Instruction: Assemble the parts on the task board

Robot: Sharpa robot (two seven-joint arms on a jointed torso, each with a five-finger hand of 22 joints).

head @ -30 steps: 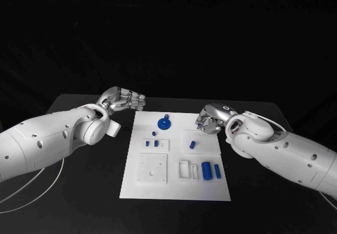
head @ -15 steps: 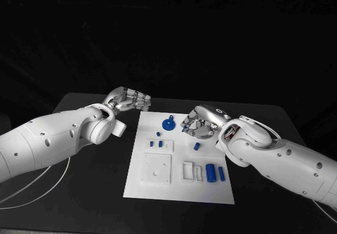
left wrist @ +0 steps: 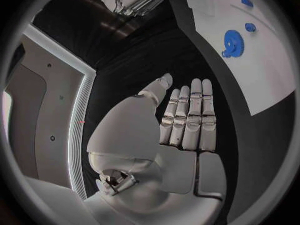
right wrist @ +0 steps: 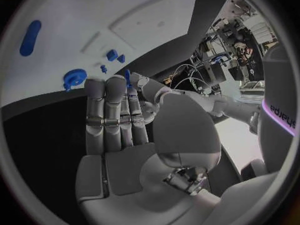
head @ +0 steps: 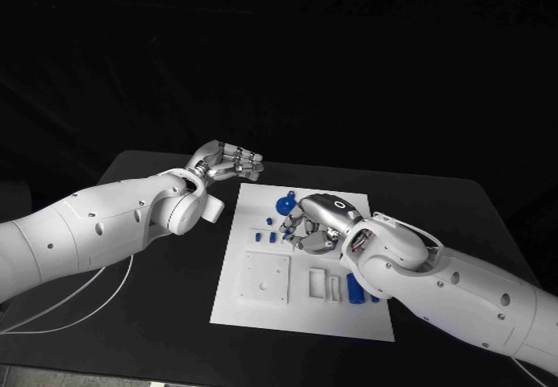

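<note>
The white task board [head: 250, 310] lies in the middle of the black table. A blue gear [head: 283, 204] sits near its far edge, and two small blue pieces [head: 266, 237] stand in a block nearer me. My right hand [head: 312, 224] hovers over the board's middle. In the right wrist view, thumb and finger pinch a small blue peg [right wrist: 127, 78] above the board [right wrist: 69, 20]. A blue cylinder [head: 353, 285] lies by my right forearm, partly hidden. My left hand [head: 231, 162] hangs off the board's far left corner, fingers straight [left wrist: 187, 117], holding nothing.
A square white plate [head: 265, 276] and narrow white frames [head: 318, 281] sit in the board's near half. A pale cable [head: 70, 310] curls on the table at the left. Bare black table surrounds the board. The gear [left wrist: 232, 36] lies ahead of my left hand.
My right hand has moved from the board's right edge to its middle and covers the spot where the small peg lay. The left hand keeps its place by the far left corner.
</note>
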